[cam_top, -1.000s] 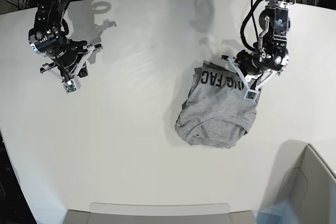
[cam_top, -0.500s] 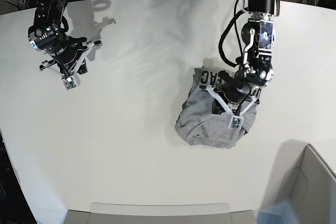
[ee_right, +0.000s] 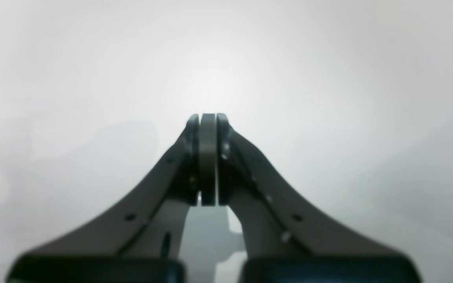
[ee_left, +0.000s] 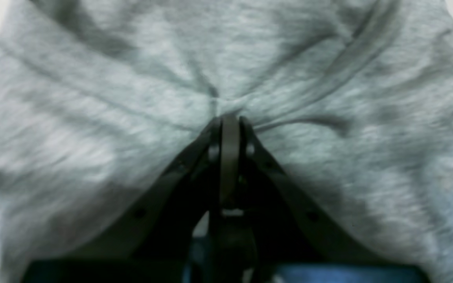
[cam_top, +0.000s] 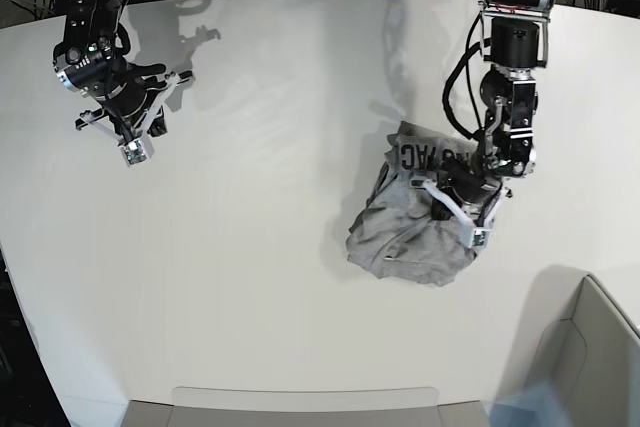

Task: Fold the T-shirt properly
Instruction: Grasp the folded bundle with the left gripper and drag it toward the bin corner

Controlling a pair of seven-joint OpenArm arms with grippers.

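- T-shirt (cam_top: 415,227): heather-grey, bunched in a rumpled heap on the white counter (cam_top: 280,277), toward the right side of the base view. Black block lettering shows on the fold at its far edge. Creases in the cloth run in toward one pressed point.
- Left gripper (ee_left: 229,118): over the near right part of the heap, fingers (ee_left: 210,135) clamped together and empty, pressing on top of the shirt; the wrist view shows grey cloth filling the picture around the tips. In the base view it sits at the heap's right edge (cam_top: 465,212).
- Right gripper (ee_right: 207,116): held above bare counter at the far left of the base view (cam_top: 130,137), well apart from the shirt. Fingers (ee_right: 222,133) pressed together with nothing between them.
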